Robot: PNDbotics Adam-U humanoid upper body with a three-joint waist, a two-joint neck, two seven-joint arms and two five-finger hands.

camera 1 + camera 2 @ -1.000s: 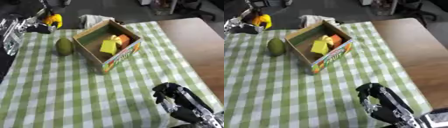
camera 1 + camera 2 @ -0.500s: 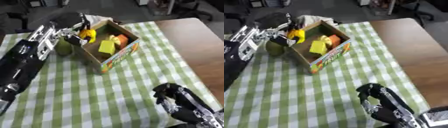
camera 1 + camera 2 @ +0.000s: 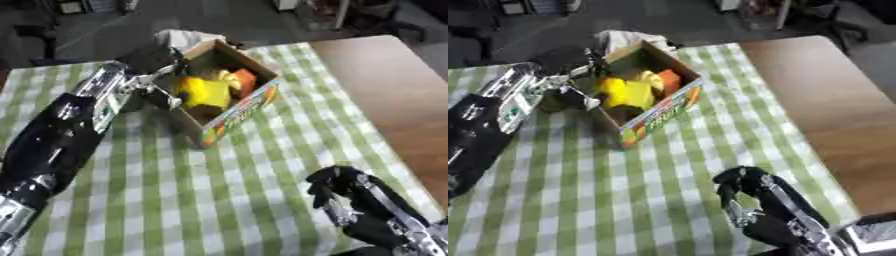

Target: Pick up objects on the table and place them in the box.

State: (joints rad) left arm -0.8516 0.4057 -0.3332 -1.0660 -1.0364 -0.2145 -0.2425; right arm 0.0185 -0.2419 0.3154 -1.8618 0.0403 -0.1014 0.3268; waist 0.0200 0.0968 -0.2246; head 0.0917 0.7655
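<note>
An open cardboard box (image 3: 234, 116) with a printed front wall stands on the green checked cloth. Inside it lie a yellow thing (image 3: 203, 93), a second yellowish piece and an orange thing (image 3: 245, 79). My left hand (image 3: 145, 62) is at the box's left rim, fingers spread open over the edge, with the yellow thing just beyond them in the box. A dark green fruit (image 3: 552, 103) shows partly beside that arm, left of the box. My right hand (image 3: 346, 193) rests at the lower right with relaxed, bent fingers and holds nothing.
A crumpled white thing (image 3: 180, 37) lies behind the box at the table's far edge. Bare brown tabletop (image 3: 385, 85) runs along the right of the cloth. My left forearm (image 3: 61, 135) lies across the cloth's left side.
My left hand carried a yellow thing from the far left to the box's rim; that thing now lies inside the box. The camera shifted slightly. The right hand stayed put.
</note>
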